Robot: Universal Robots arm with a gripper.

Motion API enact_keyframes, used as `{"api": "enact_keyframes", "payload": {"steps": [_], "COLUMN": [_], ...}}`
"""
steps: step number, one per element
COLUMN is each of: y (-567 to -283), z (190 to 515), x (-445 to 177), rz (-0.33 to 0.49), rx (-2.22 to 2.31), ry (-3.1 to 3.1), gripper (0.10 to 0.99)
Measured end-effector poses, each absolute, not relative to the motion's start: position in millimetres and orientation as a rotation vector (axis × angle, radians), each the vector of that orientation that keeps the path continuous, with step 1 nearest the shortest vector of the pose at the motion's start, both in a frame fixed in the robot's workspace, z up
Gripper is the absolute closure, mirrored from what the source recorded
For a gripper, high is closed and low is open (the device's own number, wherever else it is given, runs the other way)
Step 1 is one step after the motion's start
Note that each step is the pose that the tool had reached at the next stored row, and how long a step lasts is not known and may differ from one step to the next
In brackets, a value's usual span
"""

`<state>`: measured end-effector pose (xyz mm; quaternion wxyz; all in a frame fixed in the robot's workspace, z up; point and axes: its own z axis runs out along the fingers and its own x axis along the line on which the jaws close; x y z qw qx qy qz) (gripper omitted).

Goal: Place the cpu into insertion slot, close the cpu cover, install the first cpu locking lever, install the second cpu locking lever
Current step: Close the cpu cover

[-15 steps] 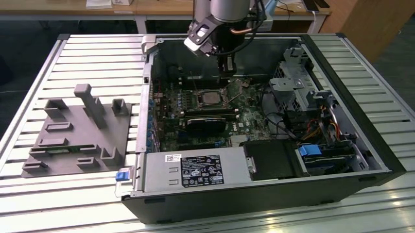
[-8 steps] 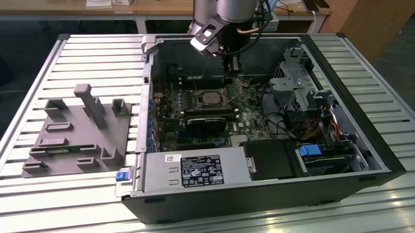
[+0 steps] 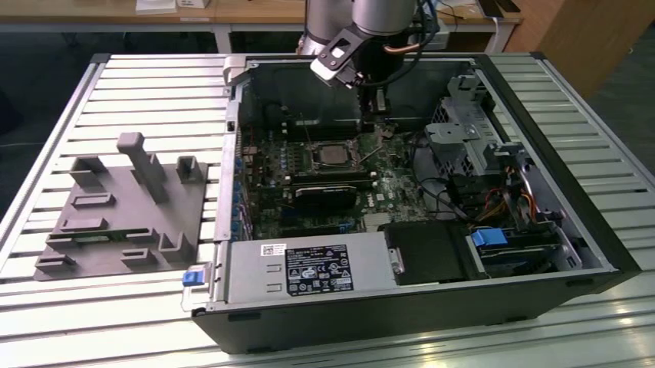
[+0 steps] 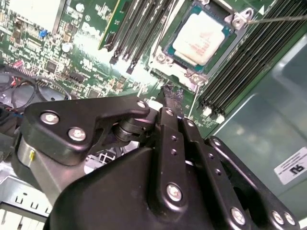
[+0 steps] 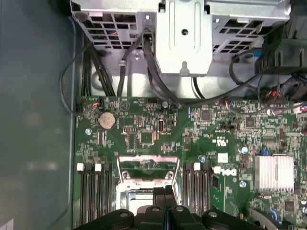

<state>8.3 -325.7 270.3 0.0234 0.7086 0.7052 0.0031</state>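
Standing closed and empty, the gripper (image 4: 169, 96) is near the seated cpu (image 4: 199, 38).

An open black computer case (image 3: 409, 322) lies on its side on a slatted metal table (image 3: 103, 330), and a grey plastic fixture (image 3: 123, 207) with upright posts stands beside the case, on the exterior view's left. Inside the case a green motherboard (image 5: 144, 120) carries a round coin battery (image 5: 107, 120), a finned silver heatsink (image 5: 273, 173) and long black memory slots (image 5: 93, 191). A silver power supply (image 3: 307, 268) with a label fills the case's end nearest the exterior camera, beside a blue tab (image 3: 192, 277), while black cables (image 5: 153, 72) run from a metal drive cage (image 5: 184, 43) inside the case down to the board.
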Motion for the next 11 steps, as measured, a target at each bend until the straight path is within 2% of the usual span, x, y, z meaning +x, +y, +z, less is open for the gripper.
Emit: {"api": "enact_keyframes", "payload": {"steps": [11], "y": [-322.6], "z": [268.8], "x": [24.6], "rz": [0.005], "rx": [2.194], "ry": [2.184], "gripper": [0.980]}}
